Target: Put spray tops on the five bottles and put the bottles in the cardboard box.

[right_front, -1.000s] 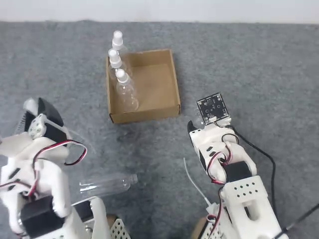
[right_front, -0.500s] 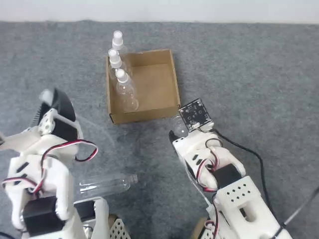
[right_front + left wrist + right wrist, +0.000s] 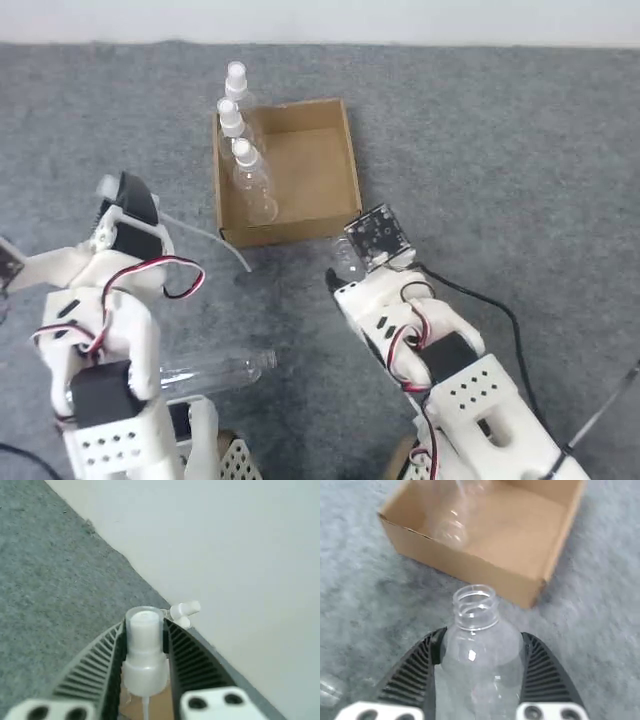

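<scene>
My left gripper (image 3: 145, 625) is shut on a white spray top (image 3: 144, 652). From above, that gripper (image 3: 125, 205) is left of the cardboard box (image 3: 335, 165), and the top's thin tube (image 3: 205, 238) points right. My right gripper (image 3: 480, 635) is shut on a clear, capless bottle (image 3: 479, 645), its open neck toward the box (image 3: 470, 562). This bottle (image 3: 347, 262) is just in front of the box's front right corner. Three capped bottles (image 3: 250, 180) stand in a row along the box's left wall. Another capless bottle (image 3: 215, 368) lies on the table.
Grey carpet (image 3: 500, 150) covers the table, with open room to the right of the box. The lying bottle is just beyond the left arm's base. A pale wall (image 3: 225, 540) runs along the far edge.
The left arm has swung right and toward the box with the spray top, its tube now pointing at the held bottle. The right arm has carried its bottle left, up to the box's front.
</scene>
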Tool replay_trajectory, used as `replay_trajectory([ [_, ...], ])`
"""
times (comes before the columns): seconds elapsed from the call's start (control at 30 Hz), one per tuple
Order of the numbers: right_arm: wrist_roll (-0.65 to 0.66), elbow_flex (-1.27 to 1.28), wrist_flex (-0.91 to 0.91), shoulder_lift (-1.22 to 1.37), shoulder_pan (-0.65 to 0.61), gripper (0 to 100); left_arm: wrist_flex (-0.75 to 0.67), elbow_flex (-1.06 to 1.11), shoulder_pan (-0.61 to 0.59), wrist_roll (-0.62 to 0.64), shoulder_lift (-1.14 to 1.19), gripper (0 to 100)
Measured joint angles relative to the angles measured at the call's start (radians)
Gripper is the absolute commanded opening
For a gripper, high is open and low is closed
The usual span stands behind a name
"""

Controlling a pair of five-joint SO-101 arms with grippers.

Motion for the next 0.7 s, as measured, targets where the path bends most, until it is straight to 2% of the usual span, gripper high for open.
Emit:
replay_trajectory([
  [0.23, 0.003, 0.081, -0.144, 0.000, -0.086, 7.2, -0.011, 0.011, 0.000, 0.061, 0.000, 1],
  [0.37, 0.084, 0.127, -0.218, 0.000, -0.121, 7.2, -0.011, 0.011, 0.000, 0.068, 0.000, 1],
  [0.57, 0.138, 0.152, -0.265, 0.000, -0.141, 7.2, -0.011, 0.011, 0.000, 0.068, 0.000, 1],
  [0.7, 0.144, 0.152, -0.269, 0.000, -0.146, 7.2, -0.011, 0.011, 0.054, 0.069, 0.000, 1],
])
